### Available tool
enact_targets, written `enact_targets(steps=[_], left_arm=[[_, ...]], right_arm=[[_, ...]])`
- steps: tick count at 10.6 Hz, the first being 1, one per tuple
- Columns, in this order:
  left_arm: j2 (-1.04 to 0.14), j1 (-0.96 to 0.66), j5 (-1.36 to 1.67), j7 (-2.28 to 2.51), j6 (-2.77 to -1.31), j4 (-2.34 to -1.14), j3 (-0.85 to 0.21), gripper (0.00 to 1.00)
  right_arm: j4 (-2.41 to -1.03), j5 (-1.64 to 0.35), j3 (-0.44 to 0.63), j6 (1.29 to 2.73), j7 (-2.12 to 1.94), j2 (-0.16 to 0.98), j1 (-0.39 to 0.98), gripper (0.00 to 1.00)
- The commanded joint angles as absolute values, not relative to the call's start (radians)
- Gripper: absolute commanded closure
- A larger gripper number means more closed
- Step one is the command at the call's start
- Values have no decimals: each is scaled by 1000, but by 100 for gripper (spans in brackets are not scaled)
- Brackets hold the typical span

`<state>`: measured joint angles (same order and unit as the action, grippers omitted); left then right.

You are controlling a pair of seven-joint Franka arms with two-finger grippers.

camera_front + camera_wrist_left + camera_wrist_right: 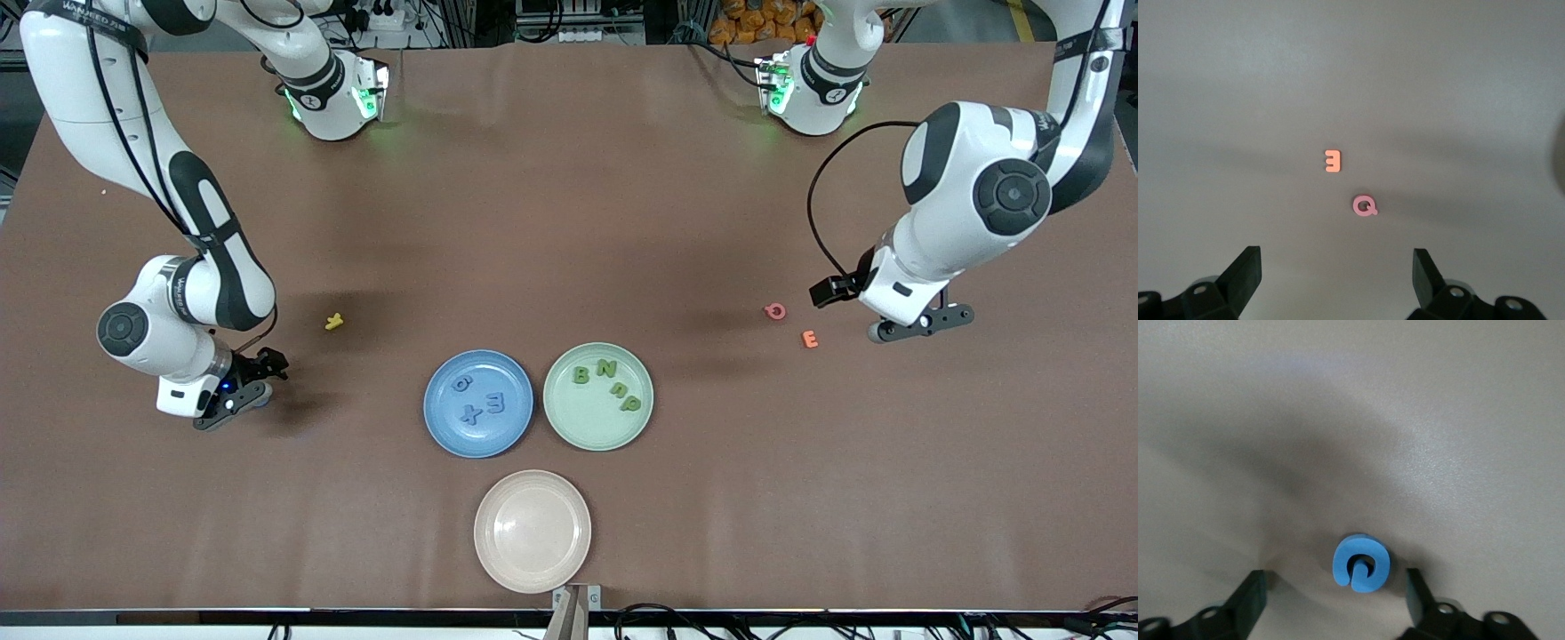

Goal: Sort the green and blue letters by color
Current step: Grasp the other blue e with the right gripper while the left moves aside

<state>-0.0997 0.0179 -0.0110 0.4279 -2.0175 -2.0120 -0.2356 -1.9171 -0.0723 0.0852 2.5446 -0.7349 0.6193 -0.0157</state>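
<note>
3 plates sit on the brown table [569,178]: a blue plate [444,418] and a green plate [569,418] side by side, and a beige plate [498,551] nearer the front camera. The blue plate carries 3 light blue letters [480,402], among them an X and an E; the green plate carries 4 green letters [606,380], with B and N readable. A 4th light blue letter [1361,563], a curled piece, lies on the table at the right arm's end; only the right wrist view shows it, flat between the spread fingers of the right gripper [1335,603], untouched on both sides, while in the front view the gripper [238,402] itself hides it. The right gripper is low at the table and grasps nothing. 1 yellow letter [333,322] lies near it, farther from the front camera. Toward the left arm's end lie 1 pink Q [775,310] and 1 orange E [809,339], close together; the left wrist view shows both between the wide, empty fingers of the left gripper [1337,283], which hangs beside them over bare table [920,325]
</note>
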Motion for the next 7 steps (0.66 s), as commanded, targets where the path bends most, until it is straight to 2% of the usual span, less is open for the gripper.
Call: enact_targets(steps=[1,2,5,7], left_arm=[[7,28,35,410,-2123,-2167,-247,0],[12,28,35,410,-2131,-2175,-259,0],[35,26,32,422,-2137,-2178,-302,0],[29,23,14,352,-2120,-2152,-327,0]], right_arm=[[-1875,-90,71,2539,-715,635,-35,52],[-1875,-103,71,2542,-703,641,-34,61],[-1873,-120,71,2545,-703,652,-35,69],[-1867,-123,71,2542,-698,650,-29,88]])
